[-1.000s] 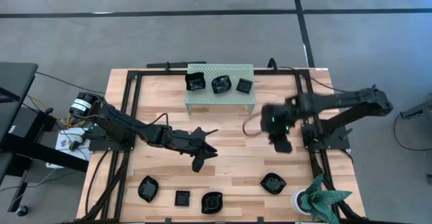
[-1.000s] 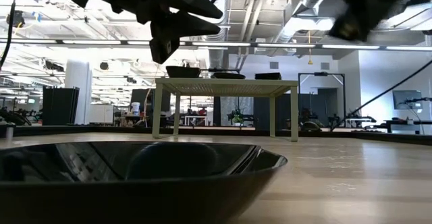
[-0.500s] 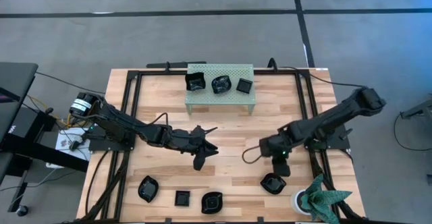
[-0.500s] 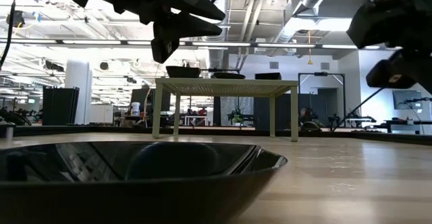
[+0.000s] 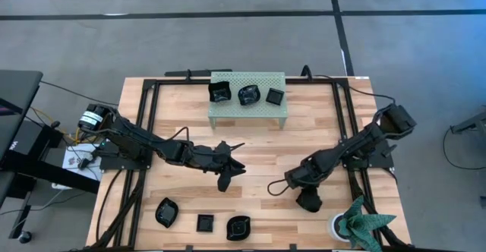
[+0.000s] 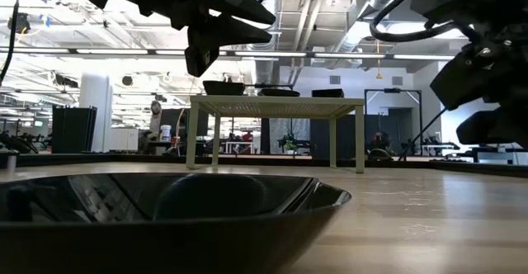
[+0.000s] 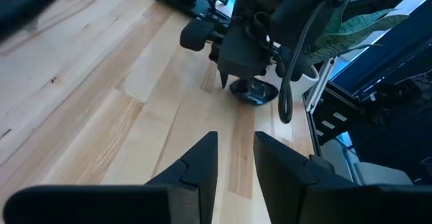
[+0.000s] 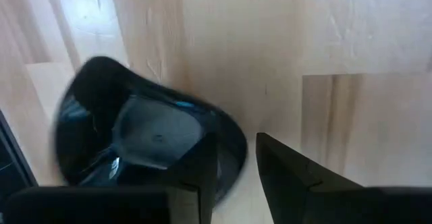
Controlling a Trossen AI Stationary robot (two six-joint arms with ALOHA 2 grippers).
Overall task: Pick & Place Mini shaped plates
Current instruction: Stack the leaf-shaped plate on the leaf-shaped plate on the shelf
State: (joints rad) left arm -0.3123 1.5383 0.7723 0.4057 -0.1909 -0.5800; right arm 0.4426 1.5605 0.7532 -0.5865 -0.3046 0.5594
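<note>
- Glossy black mini shaped plates lie in 2 groups: 3 on the pale green perforated rack [image 5: 247, 106] at the far side of the wooden table [image 5: 296, 142], and the others along the near edge.
- Rack plates: a wavy-edged plate [image 5: 219, 92], a round plate [image 5: 247, 95] and a small square plate [image 5: 275, 96].
- Near-edge plates: a leaf-like plate [image 5: 166, 212], a square plate [image 5: 205, 223] and a scalloped plate [image 5: 238, 227].
- Right gripper [image 8: 233, 166]: lowered over the near-right plate [image 8: 145, 140], fingers slightly apart, 1 finger inside the rim and 1 outside. Not clamped.
- Left gripper [image 7: 234, 158]: raised above the table centre, fingers a narrow gap apart, holding nothing.
- A green plant [image 5: 364, 223] stands at the near-right corner, just beside the right gripper.
</note>
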